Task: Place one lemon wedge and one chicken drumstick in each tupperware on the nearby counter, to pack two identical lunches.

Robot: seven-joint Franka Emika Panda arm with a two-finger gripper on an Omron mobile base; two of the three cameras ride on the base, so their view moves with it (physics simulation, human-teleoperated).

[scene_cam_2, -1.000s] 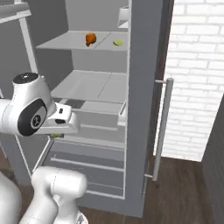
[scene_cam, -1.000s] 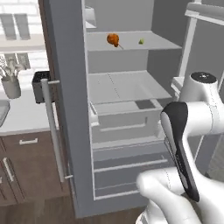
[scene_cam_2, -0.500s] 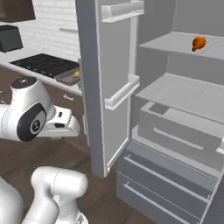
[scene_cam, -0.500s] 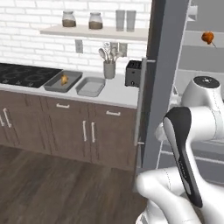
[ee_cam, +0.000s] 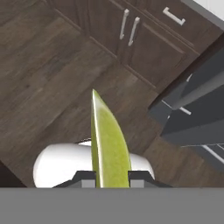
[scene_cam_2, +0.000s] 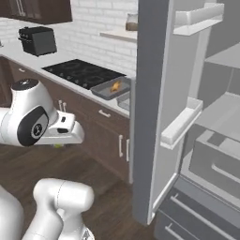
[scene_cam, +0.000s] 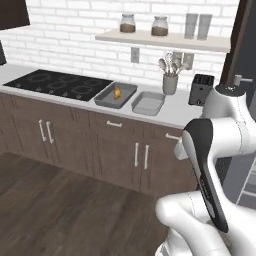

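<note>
Two tupperware trays sit side by side on the counter (scene_cam: 175,112), just right of the black hob (scene_cam: 57,83). The darker tray (scene_cam: 116,95), nearer the hob, holds one golden-orange drumstick (scene_cam: 117,93) lying near its middle; whether anything smaller lies beside it is too small to tell. The lighter tray (scene_cam: 148,103) looks bare inside. In the right base view the dark tray (scene_cam_2: 110,89) and its drumstick (scene_cam_2: 115,86) show past the edge of the open fridge door (scene_cam_2: 154,108), which hides most of the lighter tray.

One lemon wedge (ee_cam: 108,146) is clamped between the fingertips of the gripper (ee_cam: 111,177). In the hand view it stands up from the jaws as a narrow yellow-green blade, its point away from the hand, over the dark wood floor (ee_cam: 48,74). From the right base camera a sliver of yellow-green shows just under the hand (scene_cam_2: 58,145).

Dark brown cabinets (scene_cam: 85,145) with pale bar handles run under the pale worktop. Behind it is a white brick wall (scene_cam: 75,30) with a white shelf (scene_cam: 165,40) carrying two jars (scene_cam: 144,24) and two grey cups (scene_cam: 197,26). A utensil pot (scene_cam: 170,82) and a black toaster (scene_cam: 201,89) stand at the back of the counter, right of the trays. The fridge shows grey shelves and drawers (scene_cam_2: 211,159) inside.
</note>
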